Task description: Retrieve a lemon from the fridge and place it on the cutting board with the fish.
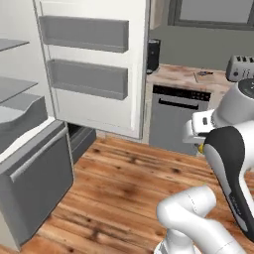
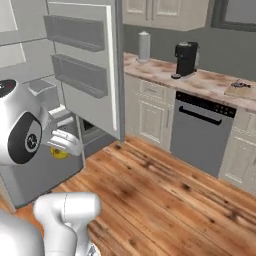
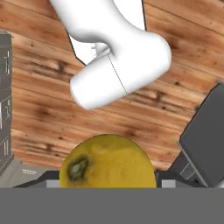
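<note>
One dimpled yellow lemon [image 3: 107, 162], dark stem scar, gripped between the hand's [image 3: 107, 181] part-spread fingers.

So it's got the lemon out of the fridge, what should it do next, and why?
Probably carry the lemon toward the cutting board on the counter. The gripper holds it above the wooden floor, outside the fridge, whose door stands open. The board lies far off beyond the dishwasher, so the fruit has a way to travel.
</note>
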You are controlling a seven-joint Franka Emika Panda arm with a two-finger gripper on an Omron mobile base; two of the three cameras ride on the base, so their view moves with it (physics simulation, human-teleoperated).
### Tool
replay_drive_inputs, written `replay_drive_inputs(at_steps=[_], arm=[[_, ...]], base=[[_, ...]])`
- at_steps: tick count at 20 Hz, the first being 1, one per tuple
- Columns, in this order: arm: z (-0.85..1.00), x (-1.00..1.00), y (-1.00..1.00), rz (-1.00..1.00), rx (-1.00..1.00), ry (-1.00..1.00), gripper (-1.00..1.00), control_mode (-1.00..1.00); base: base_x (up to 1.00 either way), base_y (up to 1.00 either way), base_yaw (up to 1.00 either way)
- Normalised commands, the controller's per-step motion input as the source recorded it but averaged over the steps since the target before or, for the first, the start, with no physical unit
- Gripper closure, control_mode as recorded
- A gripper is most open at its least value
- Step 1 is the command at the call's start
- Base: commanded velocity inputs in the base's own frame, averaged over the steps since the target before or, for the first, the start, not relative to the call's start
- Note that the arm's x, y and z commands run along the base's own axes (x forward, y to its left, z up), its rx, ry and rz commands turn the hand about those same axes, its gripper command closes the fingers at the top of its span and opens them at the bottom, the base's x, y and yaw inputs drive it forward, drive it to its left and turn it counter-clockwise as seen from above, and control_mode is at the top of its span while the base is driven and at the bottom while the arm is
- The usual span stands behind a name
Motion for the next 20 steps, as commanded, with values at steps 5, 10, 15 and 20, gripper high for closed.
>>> replay_drive_inputs(at_steps=[5,10,15,20], arm=[[0.0,0.0,0.0,0.0,0.0,0.0,1.0,1.0],[0.0,0.0,0.0,0.0,0.0,0.0,1.0,1.0],[0.0,0.0,0.0,0.0,0.0,0.0,1.0,1.0],[0.0,0.0,0.0,0.0,0.0,0.0,1.0,1.0]], base=[[-0.89,-0.07,-0.49],[-0.29,-0.43,-0.4],[-0.09,-0.19,-0.46],[0.04,0.0,-0.45]])
